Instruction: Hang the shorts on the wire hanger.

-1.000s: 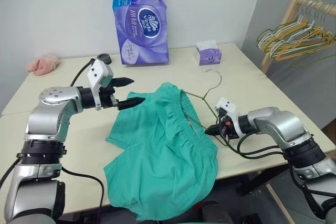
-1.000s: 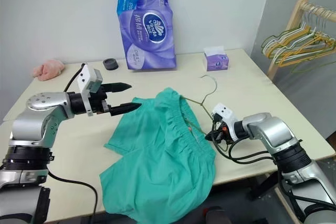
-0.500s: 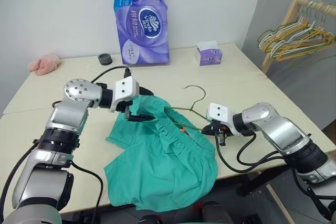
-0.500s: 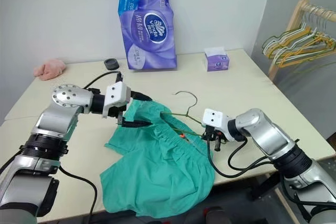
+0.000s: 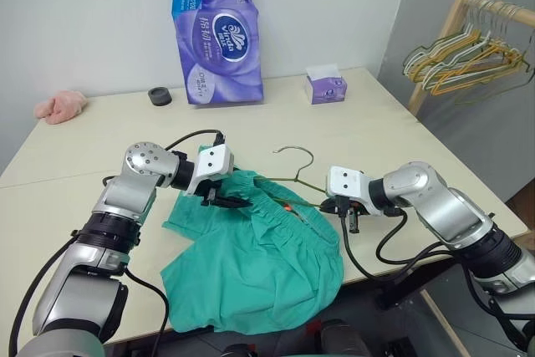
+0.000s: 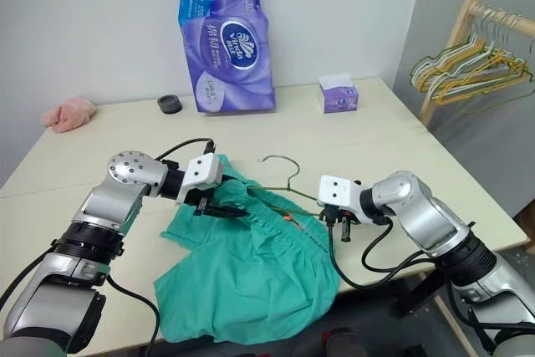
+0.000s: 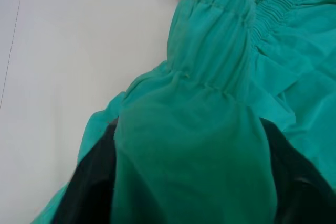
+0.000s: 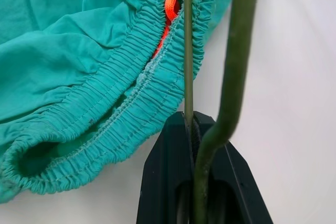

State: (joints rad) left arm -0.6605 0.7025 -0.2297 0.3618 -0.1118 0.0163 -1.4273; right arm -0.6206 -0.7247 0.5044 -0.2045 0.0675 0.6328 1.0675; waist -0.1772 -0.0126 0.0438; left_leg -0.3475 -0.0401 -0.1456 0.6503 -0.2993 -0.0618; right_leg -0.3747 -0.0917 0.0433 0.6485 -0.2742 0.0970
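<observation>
A pale counter (image 5: 75, 206) stands against a white wall, a rack of hangers (image 5: 464, 60) off at two o'clock. Nearest, the shorts (image 5: 259, 265) spill over the counter's front edge at six o'clock, waistband toward the middle. The left end effector (image 5: 227, 200), at nine o'clock of the waistband, has a fold of fabric between its fingers, partly closed on it. The right end effector (image 5: 341, 204), at three o'clock, is clamped on the wire hanger (image 5: 294, 175), whose one arm runs into the waistband, hook pointing toward twelve. Threading looks under way; next the waistband likely needs pulling further along the wire. The left wrist view shows cloth draped between the fingers (image 7: 89, 182); the right wrist view shows the wire passing inside the elastic beside an orange tag (image 8: 169, 14). Beyond stands a purple tissue pack (image 5: 216, 35).
</observation>
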